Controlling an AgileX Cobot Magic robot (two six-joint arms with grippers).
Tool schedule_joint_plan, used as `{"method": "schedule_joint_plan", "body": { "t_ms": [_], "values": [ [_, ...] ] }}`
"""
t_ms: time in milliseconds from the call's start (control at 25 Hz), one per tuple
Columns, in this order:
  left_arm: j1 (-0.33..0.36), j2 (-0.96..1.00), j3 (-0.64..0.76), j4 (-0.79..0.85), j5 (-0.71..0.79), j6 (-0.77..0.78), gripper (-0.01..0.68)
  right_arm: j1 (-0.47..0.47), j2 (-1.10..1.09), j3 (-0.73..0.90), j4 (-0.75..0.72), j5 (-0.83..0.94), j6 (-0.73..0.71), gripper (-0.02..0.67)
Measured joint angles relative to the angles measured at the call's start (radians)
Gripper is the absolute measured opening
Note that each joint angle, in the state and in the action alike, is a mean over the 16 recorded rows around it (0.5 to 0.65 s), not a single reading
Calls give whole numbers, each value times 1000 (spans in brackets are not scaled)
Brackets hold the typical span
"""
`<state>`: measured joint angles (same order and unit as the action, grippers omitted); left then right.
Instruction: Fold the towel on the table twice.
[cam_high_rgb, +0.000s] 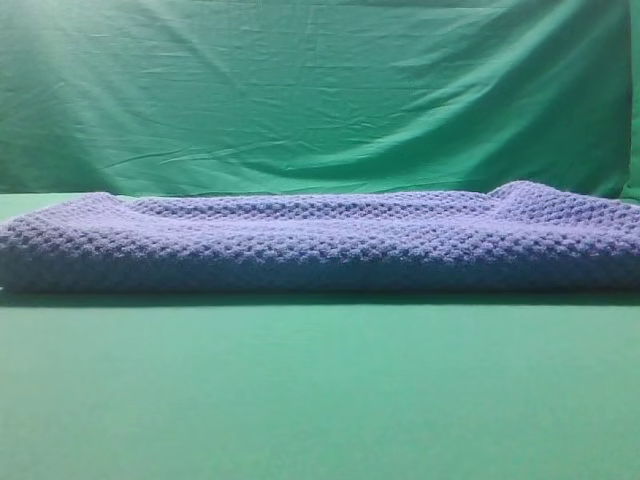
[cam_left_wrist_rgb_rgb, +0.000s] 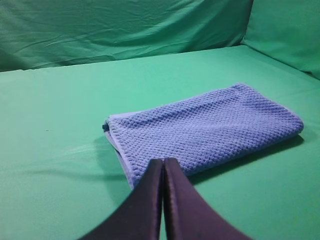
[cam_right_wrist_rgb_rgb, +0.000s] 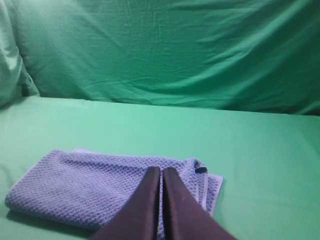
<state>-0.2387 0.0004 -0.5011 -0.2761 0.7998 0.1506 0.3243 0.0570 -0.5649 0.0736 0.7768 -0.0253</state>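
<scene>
The blue-grey waffle-weave towel lies folded into a long thick rectangle across the green table. Neither gripper shows in the high view. In the left wrist view the towel lies ahead, and my left gripper is shut and empty, its dark tips above the towel's near edge. From the right wrist, the towel lies low and to the left, with a small dark hollow in the fold at its right corner. There my right gripper is shut and empty, raised over the towel's near side.
A wrinkled green backdrop cloth hangs behind the table and wraps around its sides. Bare green table surface lies in front of the towel and to both sides of it.
</scene>
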Motion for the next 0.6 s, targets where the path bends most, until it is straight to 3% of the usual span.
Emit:
{"method": "schedule_joint_plan", "body": {
  "t_ms": [320,600],
  "values": [
    [0,-14,37,9,-62,-22,0,0,-68,64,23,2,-13,0],
    [0,-14,153,29,-218,-26,0,0,-73,215,25,-154,-30,0]
  ]
}}
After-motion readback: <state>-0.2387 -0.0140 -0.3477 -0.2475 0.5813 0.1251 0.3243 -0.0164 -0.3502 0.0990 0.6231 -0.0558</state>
